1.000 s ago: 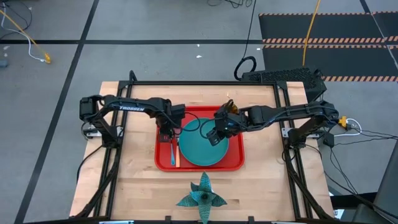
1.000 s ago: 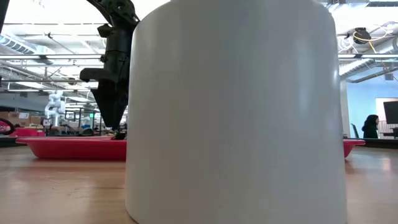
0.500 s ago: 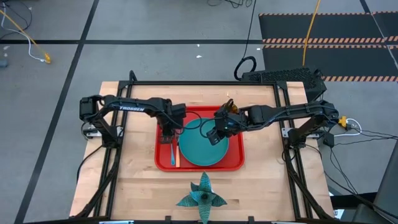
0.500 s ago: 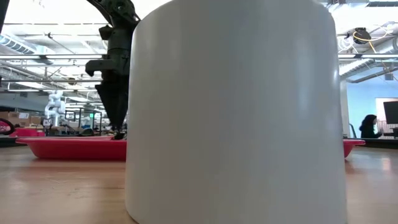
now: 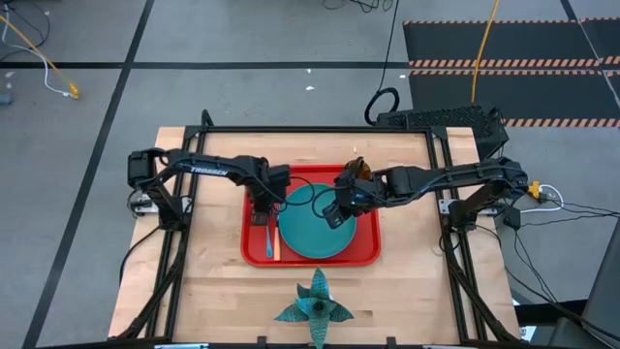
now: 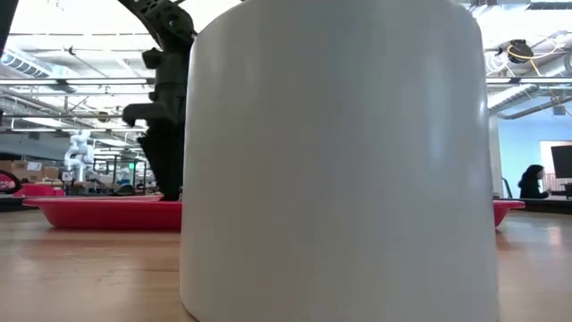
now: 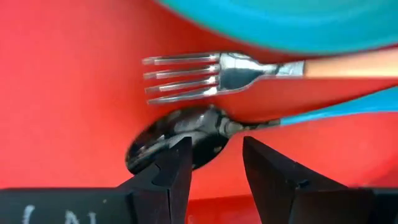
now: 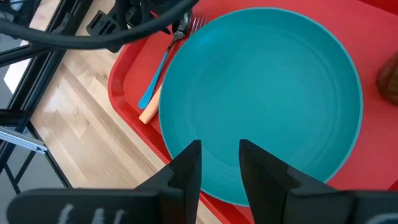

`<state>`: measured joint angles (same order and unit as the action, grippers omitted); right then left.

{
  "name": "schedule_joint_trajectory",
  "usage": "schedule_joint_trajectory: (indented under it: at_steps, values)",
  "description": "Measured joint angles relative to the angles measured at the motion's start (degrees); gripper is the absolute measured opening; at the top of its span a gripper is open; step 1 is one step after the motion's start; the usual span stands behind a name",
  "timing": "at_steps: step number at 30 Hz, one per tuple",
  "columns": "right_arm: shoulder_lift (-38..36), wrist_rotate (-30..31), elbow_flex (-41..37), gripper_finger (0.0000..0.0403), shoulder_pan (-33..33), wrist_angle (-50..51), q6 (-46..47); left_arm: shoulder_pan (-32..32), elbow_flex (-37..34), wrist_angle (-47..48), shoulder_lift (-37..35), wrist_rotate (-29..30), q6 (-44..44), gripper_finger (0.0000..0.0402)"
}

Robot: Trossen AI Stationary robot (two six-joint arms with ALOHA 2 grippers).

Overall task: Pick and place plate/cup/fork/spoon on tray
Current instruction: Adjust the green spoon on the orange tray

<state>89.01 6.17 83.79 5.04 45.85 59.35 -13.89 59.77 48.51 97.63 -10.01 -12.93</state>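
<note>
The red tray (image 5: 366,254) lies mid-table. The teal plate (image 5: 312,235) lies flat in it. The fork (image 7: 186,74) with the orange handle and the spoon (image 7: 171,140) with the blue handle lie side by side on the tray floor, left of the plate. An amber cup (image 8: 388,78) shows at the tray's far right, partly hidden by my right arm. My left gripper (image 7: 214,165) is open, low over the spoon's bowl and neck. My right gripper (image 8: 217,165) is open and empty above the plate's far right part. My left gripper comes from above, pointing down, its open fingers (image 7: 177,171) standing on either side of the spoon's neck (image 7: 231,127). I cannot tell whether they touch it. The spoon lies flat on the tray floor.
A teal spiky star-shaped object (image 5: 314,306) lies on the wood near the table's near edge. In the low view a big white rounded object (image 6: 340,161) close to the camera hides most of the tray (image 6: 89,213). Bare wood lies left and right of the tray.
My left gripper has shifted a little toward the table's right while staying low over the tray's left part. The plate, fork and spoon have kept their places.
</note>
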Motion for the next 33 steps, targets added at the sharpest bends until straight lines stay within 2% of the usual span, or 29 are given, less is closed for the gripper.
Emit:
schedule_joint_trajectory:
  at_steps: [7,16,24,33]
  values:
    - [0.0,0.0,0.0,0.0100,-0.1,0.1,0.0,0.0,-2.8,0.8,-0.1,1.3,0.6,0.0145]
    - [0.0,1.1,0.0,0.0100,-0.2,0.1,-0.2,0.0,-3.0,1.1,-0.1,1.8,-0.3,0.0145]
    - [0.0,1.3,0.0,0.0100,-0.2,0.1,0.0,-1.5,-3.0,1.2,-0.1,5.0,-0.5,0.0145]
    - [0.0,1.3,0.0,0.0100,-0.2,0.1,0.0,-2.9,-3.0,1.5,-0.1,5.6,-5.2,0.0145]
